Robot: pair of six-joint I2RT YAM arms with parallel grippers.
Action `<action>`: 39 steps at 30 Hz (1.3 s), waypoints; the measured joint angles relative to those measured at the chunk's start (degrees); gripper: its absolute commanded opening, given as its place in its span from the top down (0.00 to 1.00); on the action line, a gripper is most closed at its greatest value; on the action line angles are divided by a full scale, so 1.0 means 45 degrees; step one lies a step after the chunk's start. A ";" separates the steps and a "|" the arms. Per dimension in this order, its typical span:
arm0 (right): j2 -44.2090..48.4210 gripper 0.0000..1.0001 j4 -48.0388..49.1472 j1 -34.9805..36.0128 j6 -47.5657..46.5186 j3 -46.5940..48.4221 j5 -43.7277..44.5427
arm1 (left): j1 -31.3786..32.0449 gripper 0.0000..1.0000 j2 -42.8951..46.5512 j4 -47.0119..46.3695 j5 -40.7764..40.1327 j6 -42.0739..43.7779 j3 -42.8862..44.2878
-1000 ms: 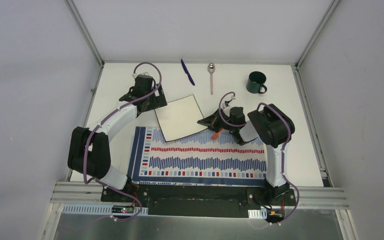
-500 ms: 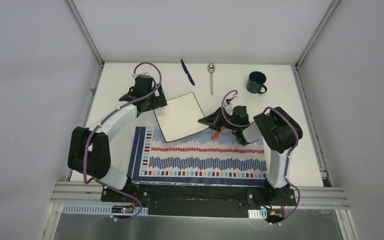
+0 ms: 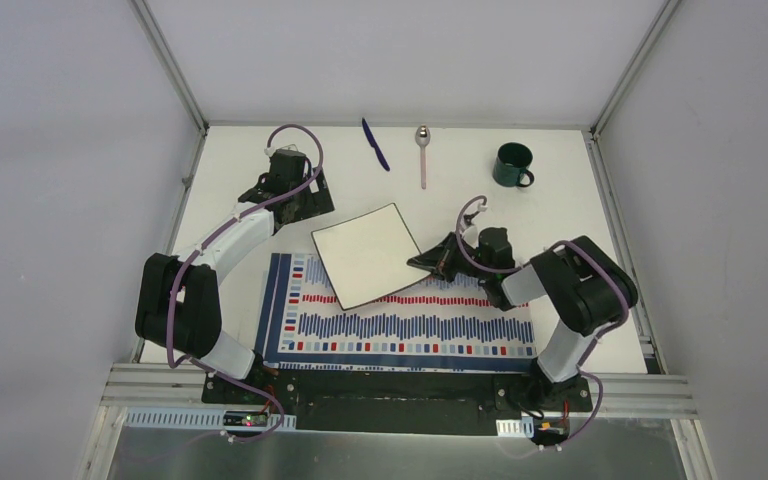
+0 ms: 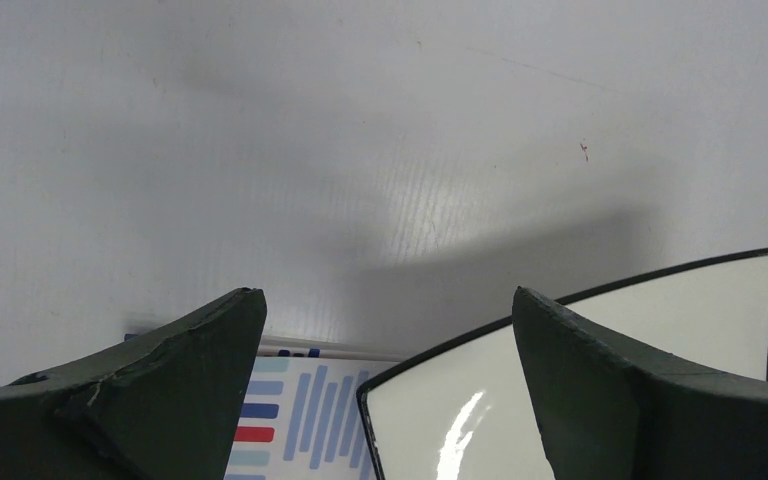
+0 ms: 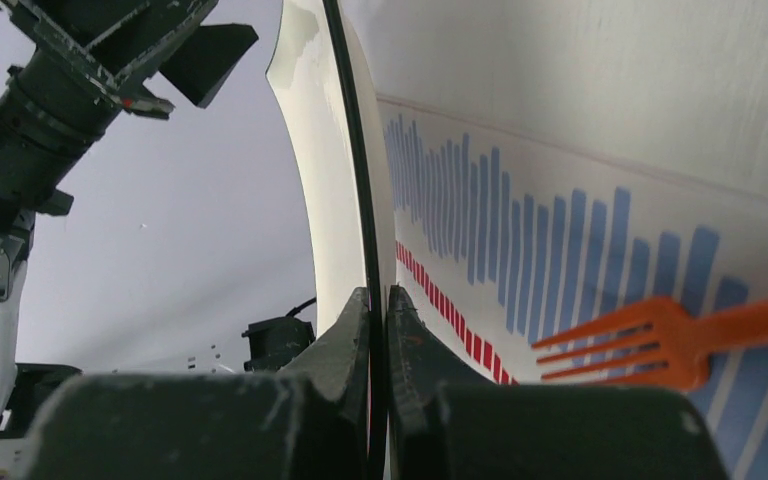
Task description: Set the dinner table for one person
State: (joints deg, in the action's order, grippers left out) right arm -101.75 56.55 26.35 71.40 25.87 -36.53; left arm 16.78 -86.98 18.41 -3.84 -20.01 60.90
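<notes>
A square white plate (image 3: 365, 255) with a thin dark rim is tilted, partly over the far edge of the striped placemat (image 3: 400, 322) on the white dinner table (image 3: 580, 225). My right gripper (image 3: 424, 262) is shut on the plate's right edge; in the right wrist view the rim (image 5: 356, 160) runs straight between the closed jaws of that gripper (image 5: 380, 295). An orange fork (image 5: 660, 340) lies on the placemat (image 5: 520, 230) beside it. My left gripper (image 3: 312, 208) stands open just left of the plate's far corner and holds nothing. In the left wrist view the gripper (image 4: 388, 295) hangs above the plate's corner (image 4: 660, 330).
Along the far edge of the table lie a blue knife (image 3: 375, 143) and a silver spoon (image 3: 423, 150). A dark green mug (image 3: 512, 165) stands at the far right. Aluminium frame rails border the tabletop.
My right gripper has pulled the plate toward the near side and a little right, so more of it overlaps the placemat. The left arm has stayed still.
</notes>
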 measured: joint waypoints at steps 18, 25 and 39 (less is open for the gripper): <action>0.4872 1.00 -0.4099 0.1457 -0.2195 -0.2433 0.0670 | 0.0000 0.01 0.0000 0.0000 0.0180 -0.0039 0.0000; 0.4537 1.00 -0.4221 0.1452 -0.2453 -0.2715 0.0962 | 0.0000 0.01 0.0000 0.0000 0.0301 -0.0063 0.0000; 0.1579 0.94 -0.0743 0.1540 -0.1710 -0.2535 0.0534 | 0.0000 0.01 0.0000 0.0005 0.0306 -0.0063 0.0000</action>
State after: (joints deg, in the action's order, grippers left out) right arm -94.65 53.21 33.28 63.70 14.46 -34.13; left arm 16.78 -86.98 18.44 -2.46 -20.29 60.90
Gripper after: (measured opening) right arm 0.044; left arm 0.992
